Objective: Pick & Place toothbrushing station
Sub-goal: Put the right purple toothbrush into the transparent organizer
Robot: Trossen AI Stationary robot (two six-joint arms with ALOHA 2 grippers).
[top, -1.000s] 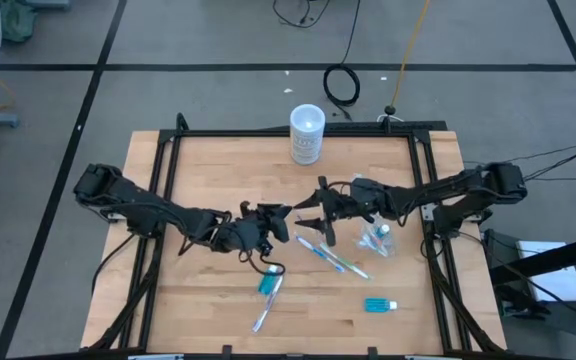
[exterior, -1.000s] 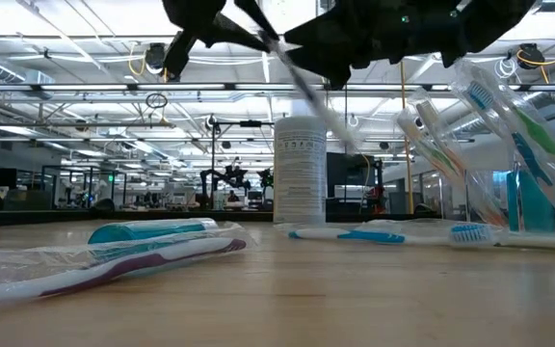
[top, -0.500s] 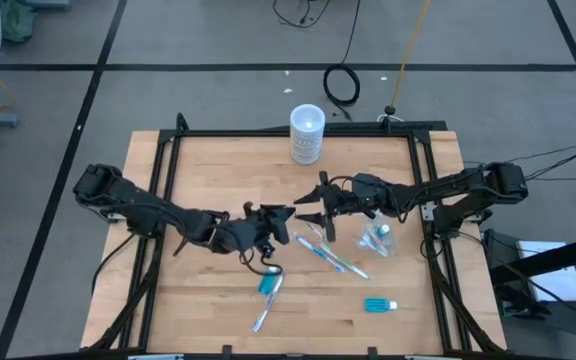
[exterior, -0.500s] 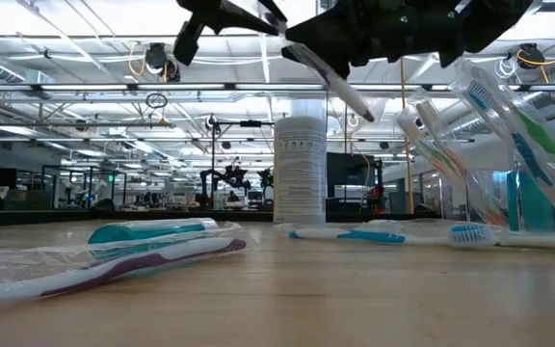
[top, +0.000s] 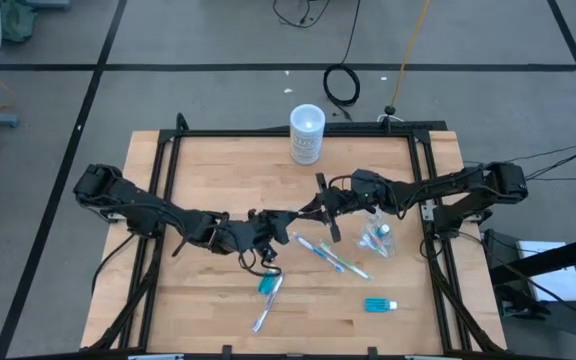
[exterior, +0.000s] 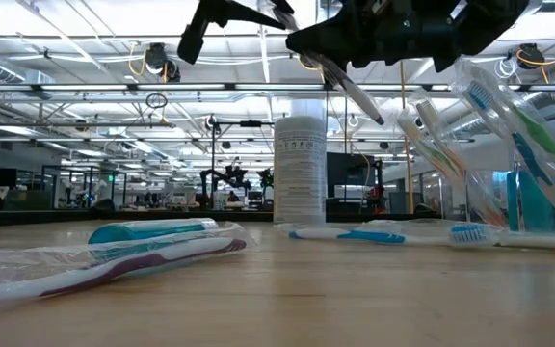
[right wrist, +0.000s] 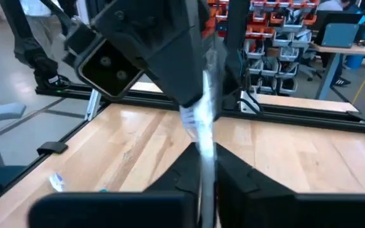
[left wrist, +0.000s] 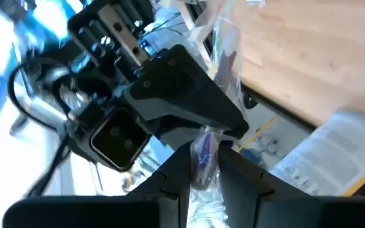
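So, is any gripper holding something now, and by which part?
Both hold one wrapped toothbrush above the table: the left gripper grips one end, the right gripper the other end.

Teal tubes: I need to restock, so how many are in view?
2 clearly on the table: one teal tube near the front middle, another front right. A third may be hidden in the clear cup.

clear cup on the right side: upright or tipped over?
Upright. The low view shows the clear cup standing on the table with toothbrushes leaning out of its top, brush heads up.
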